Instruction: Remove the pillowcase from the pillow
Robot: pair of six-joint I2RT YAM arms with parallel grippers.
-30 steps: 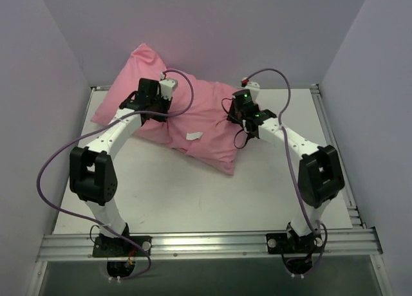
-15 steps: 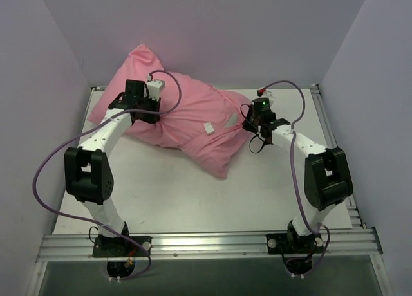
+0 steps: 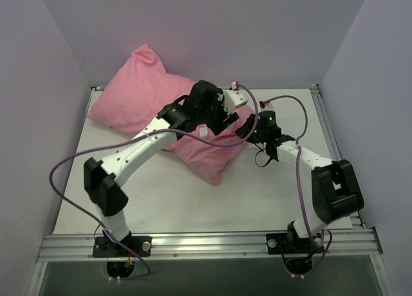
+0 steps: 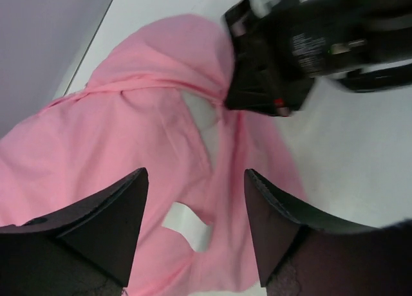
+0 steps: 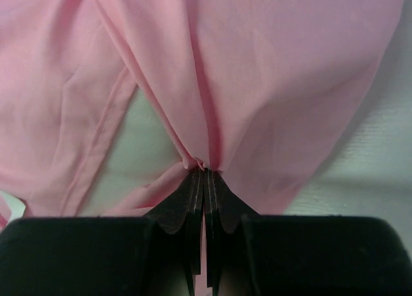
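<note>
The pink pillowcase (image 3: 148, 96) lies slantwise over the back left and middle of the table, still stuffed. My right gripper (image 3: 247, 127) is shut on a bunched fold at the case's right end (image 5: 205, 162). Beside that fold the off-white pillow (image 5: 138, 148) shows through the case's mouth. My left gripper (image 3: 225, 120) hovers over the same end, open, with nothing between its fingers (image 4: 132, 193). Below the left gripper lie pink folds (image 4: 129, 116), a white label (image 4: 187, 225), a strip of pillow (image 4: 207, 125) and the right gripper's black body (image 4: 283, 58).
The white table (image 3: 167, 199) is walled by lilac panels on the left, back and right. A metal rail (image 3: 206, 243) runs along the near edge, where both arm bases stand. Purple cables loop off both arms.
My left gripper let go of the case's left part, opened and swung right to the case's mouth. My right gripper shut on the fold and drew it slightly toward the near edge.
</note>
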